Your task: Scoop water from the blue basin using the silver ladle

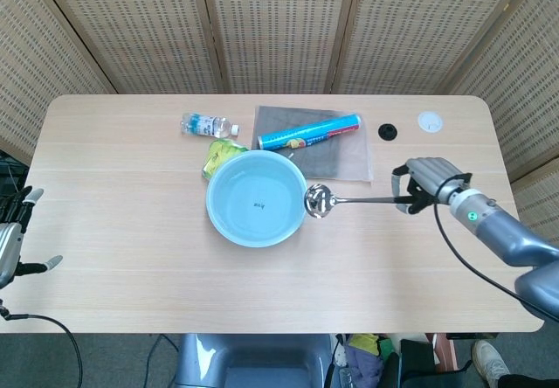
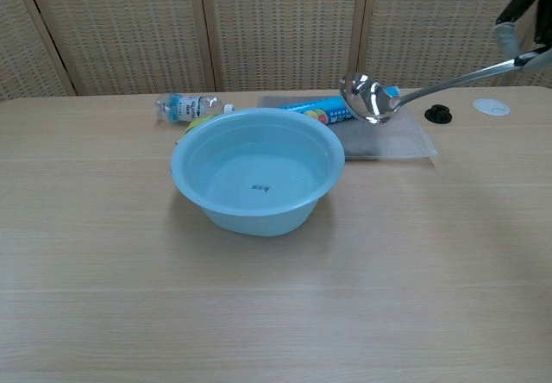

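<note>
The blue basin (image 1: pixel 257 198) (image 2: pixel 256 171) holds clear water and stands mid-table. My right hand (image 1: pixel 423 183) (image 2: pixel 523 21) grips the handle end of the silver ladle (image 1: pixel 348 201) (image 2: pixel 405 91), held in the air. The ladle's bowl (image 1: pixel 318 201) (image 2: pixel 363 97) hovers just off the basin's right rim, above rim height. My left hand (image 1: pixel 12 234) stays at the table's left edge, fingers spread, holding nothing.
Behind the basin lie a small water bottle (image 1: pixel 208 126), a yellow-green packet (image 1: pixel 222 154), and a blue food-wrap roll (image 1: pixel 310 132) on a grey mat (image 1: pixel 343 162). A black grommet (image 1: pixel 387 131) and white disc (image 1: pixel 429 122) sit at the far right.
</note>
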Robot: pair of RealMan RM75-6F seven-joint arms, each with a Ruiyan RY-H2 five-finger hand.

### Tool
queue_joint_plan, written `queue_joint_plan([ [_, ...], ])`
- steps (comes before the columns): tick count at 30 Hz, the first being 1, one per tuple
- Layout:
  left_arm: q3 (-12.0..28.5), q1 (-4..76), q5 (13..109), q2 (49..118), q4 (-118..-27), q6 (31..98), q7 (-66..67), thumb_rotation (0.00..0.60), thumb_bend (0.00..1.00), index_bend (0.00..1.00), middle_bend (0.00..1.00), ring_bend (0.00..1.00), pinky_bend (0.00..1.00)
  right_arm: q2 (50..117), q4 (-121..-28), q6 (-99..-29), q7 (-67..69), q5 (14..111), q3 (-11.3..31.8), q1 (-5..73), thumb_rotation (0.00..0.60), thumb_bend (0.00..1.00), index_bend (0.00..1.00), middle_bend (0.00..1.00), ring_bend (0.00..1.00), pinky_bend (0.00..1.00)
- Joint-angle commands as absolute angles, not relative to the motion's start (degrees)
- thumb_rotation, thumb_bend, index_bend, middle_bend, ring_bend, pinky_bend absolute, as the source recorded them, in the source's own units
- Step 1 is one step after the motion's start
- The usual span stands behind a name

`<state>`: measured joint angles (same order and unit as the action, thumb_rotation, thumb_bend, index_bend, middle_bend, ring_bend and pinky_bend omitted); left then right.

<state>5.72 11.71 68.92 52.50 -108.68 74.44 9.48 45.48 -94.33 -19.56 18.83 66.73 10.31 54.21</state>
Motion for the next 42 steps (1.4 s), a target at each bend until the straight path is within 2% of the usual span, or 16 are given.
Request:
queue_joint_plan([
  [1,5.79,11.69,68.89,52.32,-108.64,74.45,9.13,0.6,0.0,0.0,0.0,0.0,0.0,51.11,-91.3,-15.83,11.38,58.24,8.03,63.31,0.6,1.0,0.9,0.97,1.0,1.0],
  [4,5.8,11.77,68.75,52.2,-108.6,74.22,8.9,0.6,0.0,0.0,0.0,0.0,0.0,55.72,-87.94,-14.83,6.69,51.09,3.5,71.13,0.6,1.0,0.9,0.97,1.0,1.0],
  [10,6.21,12.3,66.99,51.88,-107.81,72.71,7.8,0.6,0.0,0.0,0.0,0.0,0.0,69.8,-79.85,-19.99,-0.57,25.83,-12.76,89.7,0.6,1.0,0.9,0.97,1.0,1.0],
  [15,6.5,12.83,65.79,51.66,-107.38,71.52,7.26,0.6,0.0,0.0,0.0,0.0,0.0,76.8,-79.21,-25.55,-5.44,9.86,-20.73,98.18,0.6,1.0,0.9,0.97,1.0,1.0],
  [18,6.89,13.33,64.41,51.59,-106.74,70.44,6.74,0.6,0.0,0.0,0.0,0.0,0.0,82.25,-77.35,-29.16,-10.03,2.5,-23.54,101.59,0.6,1.0,0.9,0.97,1.0,1.0],
  [23,7.08,13.78,63.56,51.5,-106.35,69.58,6.46,0.6,0.0,0.0,0.0,0.0,0.0,86.86,-74.85,-33.01,-15.69,-5.6,-24.73,103.46,0.6,1.0,0.9,0.97,1.0,1.0],
  [28,7.16,14.01,63.01,51.43,-106.06,69.11,6.17,0.6,0.0,0.0,0.0,0.0,0.0,89.06,-72.91,-37.31,-20.49,-9.95,-23.54,102.99,0.6,1.0,0.9,0.97,1.0,1.0],
  [34,7.17,14.34,62.41,51.55,-105.87,68.7,6.39,0.6,0.0,0.0,0.0,0.0,0.0,90.01,-72.75,-45.92,-25.86,-7.99,-20.34,100.73,0.6,1.0,0.9,0.97,1.0,1.0],
  [38,7.15,14.53,62.2,51.61,-106.03,68.65,6.73,0.6,0.0,0.0,0.0,0.0,0.0,91.6,-72.74,-52.37,-30.89,-2.75,-18.48,98.26,0.6,1.0,0.9,0.97,1.0,1.0],
  [42,7.08,14.55,62.18,51.57,-106.14,68.66,6.69,0.6,0.0,0.0,0.0,0.0,0.0,93.03,-72.12,-54.71,-36.72,-0.14,-16.91,96.12,0.6,1.0,0.9,0.97,1.0,1.0],
])
